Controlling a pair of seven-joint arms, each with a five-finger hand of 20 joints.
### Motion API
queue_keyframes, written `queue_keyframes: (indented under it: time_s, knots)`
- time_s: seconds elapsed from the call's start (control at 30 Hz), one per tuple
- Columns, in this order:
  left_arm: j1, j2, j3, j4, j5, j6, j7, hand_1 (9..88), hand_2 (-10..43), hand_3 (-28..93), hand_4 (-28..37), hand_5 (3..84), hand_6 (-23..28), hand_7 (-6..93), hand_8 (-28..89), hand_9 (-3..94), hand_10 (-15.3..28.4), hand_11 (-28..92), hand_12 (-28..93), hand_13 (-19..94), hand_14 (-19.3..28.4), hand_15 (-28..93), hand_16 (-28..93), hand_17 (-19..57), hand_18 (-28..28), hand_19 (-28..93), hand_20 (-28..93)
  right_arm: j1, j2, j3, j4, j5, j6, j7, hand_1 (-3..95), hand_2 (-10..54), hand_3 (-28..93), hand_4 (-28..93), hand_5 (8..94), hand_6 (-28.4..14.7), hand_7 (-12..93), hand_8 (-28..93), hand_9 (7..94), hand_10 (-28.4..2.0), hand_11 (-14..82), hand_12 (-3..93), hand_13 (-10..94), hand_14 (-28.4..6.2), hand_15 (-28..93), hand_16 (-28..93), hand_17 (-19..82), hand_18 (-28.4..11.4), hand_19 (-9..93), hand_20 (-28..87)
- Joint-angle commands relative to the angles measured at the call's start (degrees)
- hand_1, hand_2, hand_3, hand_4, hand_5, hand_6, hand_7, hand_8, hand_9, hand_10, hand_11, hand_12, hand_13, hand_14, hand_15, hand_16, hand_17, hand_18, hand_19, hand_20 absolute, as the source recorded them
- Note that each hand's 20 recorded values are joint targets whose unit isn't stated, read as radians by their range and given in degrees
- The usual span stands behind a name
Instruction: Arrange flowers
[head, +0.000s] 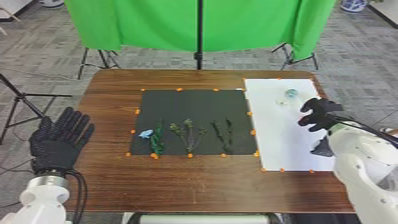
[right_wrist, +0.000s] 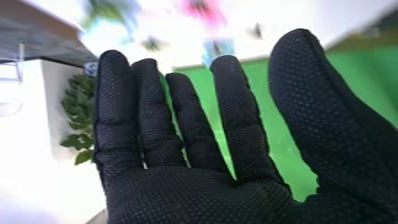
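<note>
Tabletop: The brown wooden tabletop (head: 187, 192) was covered in its middle by a black mat (head: 191, 100) and towards its right edge by a white sheet (head: 289, 160), both edged with orange markers (head: 253, 132).
Flowers: A blue flower (head: 146, 134) and green foliage (head: 157, 140) were laid near the mat's left edge, a branching sprig (head: 189, 131) mid-mat, and dark stems (head: 228, 137) nearer its right edge. A small pale blue item (head: 291, 93) was placed near the sheet's far edge.
Left hand (head: 57, 145): Released, fingers straight, held beside the tabletop's left edge.
Right hand (head: 320, 112): Released, held at the sheet's right edge.
Room: A green cloth (head: 258, 25) was hung beyond the tabletop's far edge, above grey carpet (head: 40, 55).
Right wrist view: Straight fingers were shown, with a leafy plant (right_wrist: 80, 112) beyond; pink, green and blue shapes were too blurred to name.
</note>
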Motion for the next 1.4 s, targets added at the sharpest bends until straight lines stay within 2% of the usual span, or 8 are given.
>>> queue_keyframes:
  time_s: [0.03,0.17,0.27,0.33,0.47,0.67,1.0,1.4]
  knots:
    - [1.3,-0.48,0.35,-0.25,-0.11,1.2,-0.57,28.3,14.9,73,-28.3,47.7,8.6,16.6,-9,39.8,14.5,20,13,31,14.7,38,-4,-1.4,13.1,29,15,2.06,-1.6,-1.93,5.43,-3.28,-1.23,-0.43,51.5,-9.5,81,-28,47.8,-3.3,21,-12,41.6,-17.3,10.5,17.1,38,-15.2,38,20,20,-20.2,65,27]
    - [1.43,-0.8,0.43,-0.35,0.02,1.33,-0.69,28.3,15.0,74,-28.3,47.6,8.6,16.5,-9,39.5,14.5,20,13,31,14.7,38,-4,-1.4,13.0,29,15,3.38,-1.37,-5.48,8.99,-3.53,9.06,2.09,54.6,-9.5,79,-28,50.0,-2.1,23,-13,44.2,-16.2,12.5,17.1,44,-13.2,45,21,23,-20.3,72,31]
    - [1.54,-0.88,0.56,-0.41,0.22,1.84,-0.73,28.3,15.1,73,-28.3,47.6,8.6,16.5,-9,39.5,14.5,20,13,31,14.6,38,-4,-1.4,13.1,29,15,3.79,-1.26,-7.73,10.83,-3.77,16.89,3.53,61.6,-9.5,68,-28,57.9,-0.6,27,-11,58.5,-12.3,19.4,21.6,55,-7.9,45,36,27,-19.7,75,35]
    - [1.51,-1.03,0.61,-0.3,0.0,1.83,-0.83,28.4,15.1,73,-28.3,47.6,8.6,16.6,-9,39.6,14.5,21,13,31,14.7,38,-4,-1.4,13.0,29,15,4.15,-1.03,-8.78,11.58,-4.26,19.33,3.86,64.3,-9.5,64,-28,62.2,-0.5,32,-2,68.3,-10.5,13.6,32.4,60,-6.4,45,41,29,-19.4,76,37]
    - [1.69,-1.26,0.62,-0.32,0.13,1.54,-0.87,28.4,15.2,73,-28.3,47.7,8.7,16.5,-9,39.7,14.5,21,13,31,14.7,39,-4,-1.5,13.1,29,15,3.54,-0.42,-9.34,11.02,-4.57,24.05,2.99,66.7,-9.5,64,-28,70.7,0.6,39,6,80.4,-7.9,12.2,44.2,68,-6.2,46,48,33,-20.0,78,41]
    - [2.05,-1.42,0.6,-0.35,-0.14,1.1,-0.84,28.4,15.3,73,-28.3,47.8,8.7,16.5,-9,40.1,14.6,21,13,31,14.7,39,-4,-1.5,13.1,29,15,4.65,0.96,-11.77,6.94,-5.47,31.57,0.16,66.9,-9.5,67,-28,72.6,0.4,42,7,82.9,-8.4,13.2,46.5,69,-6.6,47,49,34,-20.5,79,43]
    - [1.16,-1.17,1.09,0.11,-0.15,0.85,-1.06,28.4,15.4,74,-28.1,47.8,8.6,16.6,-9,40.2,14.5,21,13,31,14.8,39,-4,-1.5,13.1,29,15,16.17,-8.36,-23.58,3.09,0.38,32.6,-5.01,67.0,-9.5,68,-28,72.7,0.4,42,9,83.2,-8.8,13.2,47.3,70,-6.4,47,49,34,-20.7,79,44]
    - [-0.16,0.38,3.06,0.64,-0.24,0.67,-0.05,28.3,15.4,73,-28.2,47.8,8.7,16.6,-9,40.1,14.6,21,13,31,14.9,39,-5,-1.5,13.1,29,15,29.8,-29.75,-35.42,23.55,-8.28,22.01,-20.76,67.6,-9.5,67,-28,72.3,0.3,42,9,82.9,-9.0,13.1,47.6,69,-6.4,47,49,35,-20.0,79,44]
